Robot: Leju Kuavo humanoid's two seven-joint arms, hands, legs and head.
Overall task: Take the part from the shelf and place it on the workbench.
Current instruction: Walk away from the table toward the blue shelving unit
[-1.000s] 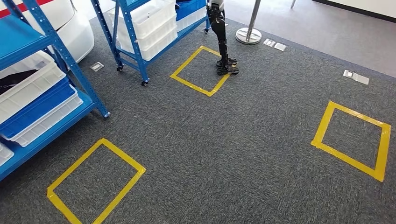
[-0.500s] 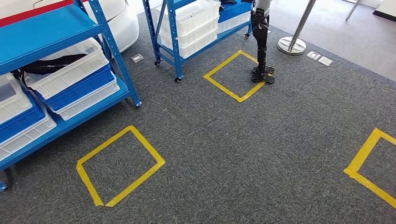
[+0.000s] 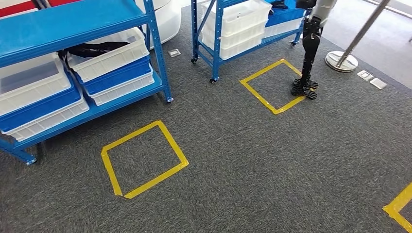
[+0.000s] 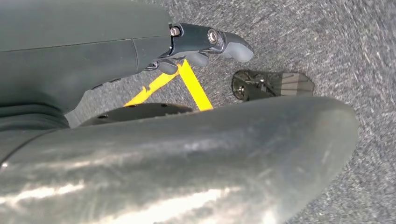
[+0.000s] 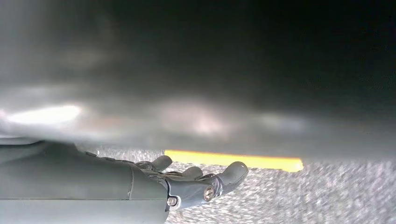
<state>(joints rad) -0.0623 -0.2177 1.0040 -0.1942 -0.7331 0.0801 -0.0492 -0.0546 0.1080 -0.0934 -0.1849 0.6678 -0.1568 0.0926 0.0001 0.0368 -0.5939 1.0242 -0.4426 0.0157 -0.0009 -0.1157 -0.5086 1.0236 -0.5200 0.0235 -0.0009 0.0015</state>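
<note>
At 10 o'clock in the head view, the blue shelf [image 3: 92, 22] is seen with white bins [image 3: 109, 60] and blue bins [image 3: 116, 76]; something dark lies in one white bin, but the part itself cannot be told. Both hands hang low over the grey carpet [image 3: 252, 165]: the left hand [image 4: 205, 44] and right hand [image 5: 196, 179] are loosely curled, nothing held. The shelf is judged nearer the left arm, well apart from both hands, so an approach toward 10 o'clock is needed; the part's long axis cannot be told.
</note>
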